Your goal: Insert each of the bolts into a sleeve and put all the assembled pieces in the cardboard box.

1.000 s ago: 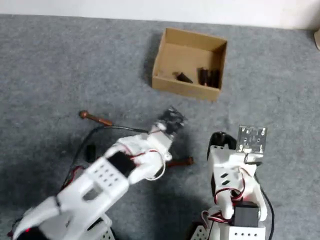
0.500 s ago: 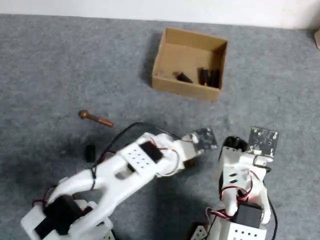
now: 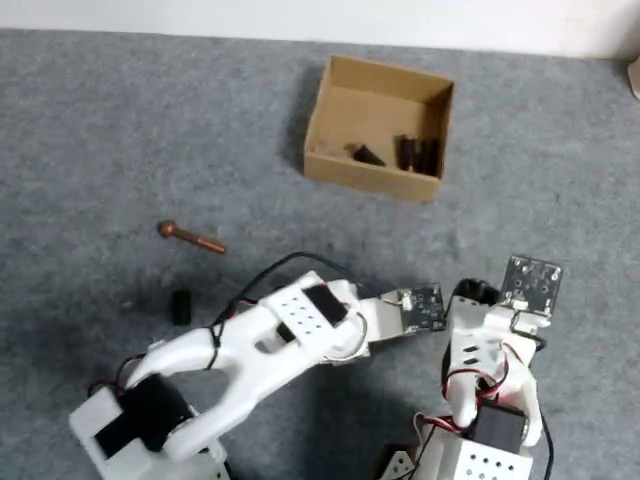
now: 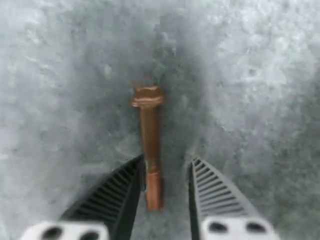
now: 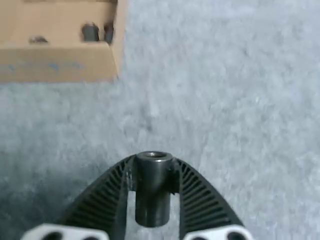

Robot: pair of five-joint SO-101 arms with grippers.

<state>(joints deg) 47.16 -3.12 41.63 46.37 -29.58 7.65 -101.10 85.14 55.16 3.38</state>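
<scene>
grey mat, white border

here's the grey felt-like mat (image 3: 110, 120), speckled and fuzzy, covering the table from the near side to the far side. along the far side runs a plain white strip (image 3: 300, 15). at the right edge a pale beige object (image 3: 636, 75) pokes in, too cut off to identify.

Grey felt-like table top (image 3: 100, 120). Cardboard box (image 3: 372, 172) sits toward far edge. Copper bolt (image 3: 192, 238) lies nearer than box, to its left in high view. Black sleeve (image 3: 180, 306) lies farther from box than copper bolt. Second bolt (image 4: 149, 145) lies flat on table top.
</scene>
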